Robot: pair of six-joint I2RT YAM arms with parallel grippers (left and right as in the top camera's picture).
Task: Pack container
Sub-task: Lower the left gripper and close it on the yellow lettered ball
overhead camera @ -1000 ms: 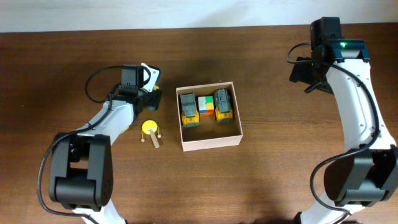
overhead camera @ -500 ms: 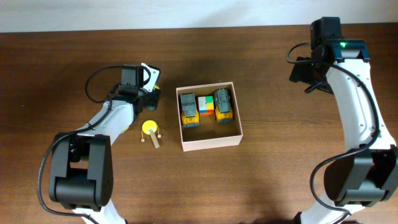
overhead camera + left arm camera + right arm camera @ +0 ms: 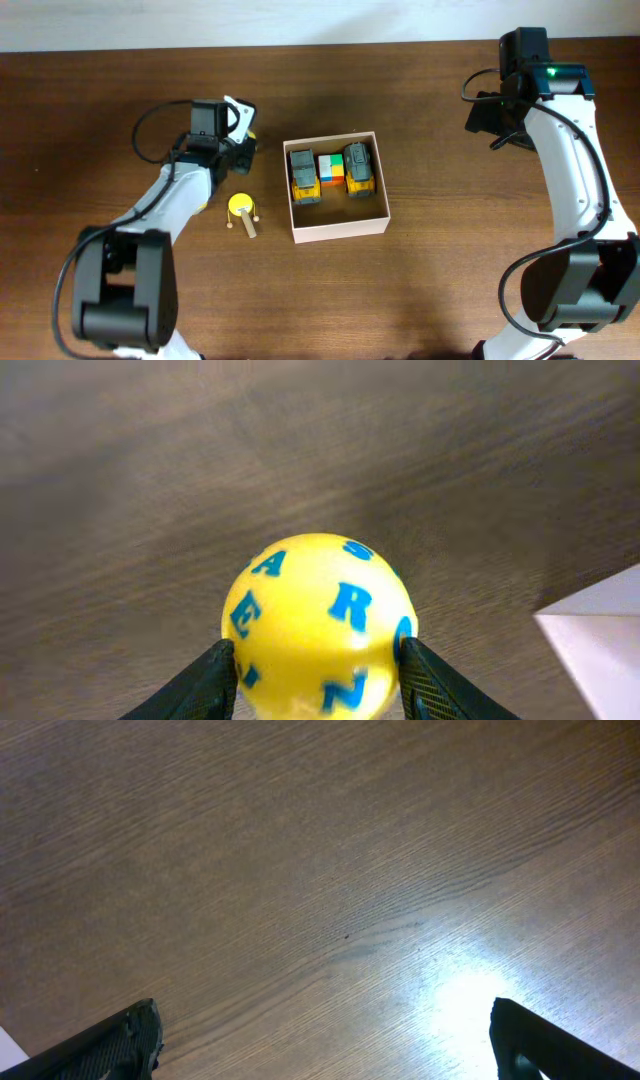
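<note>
the container (image 3: 340, 229) sits central on the tabletop (image 3: 430, 290), toys (image 3: 304, 175) along its far side, near half bare. left of it, the left end effector (image 3: 316, 660) pinches a yellow lettered ball (image 3: 318, 610); best release it low over that bare floor. far right, the right end effector (image 3: 325, 1038) gapes empty.

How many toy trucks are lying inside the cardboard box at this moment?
2. The left toy truck and the right toy truck lie in the far half of the cardboard box, a multicoloured cube between them. None seems hidden.
</note>
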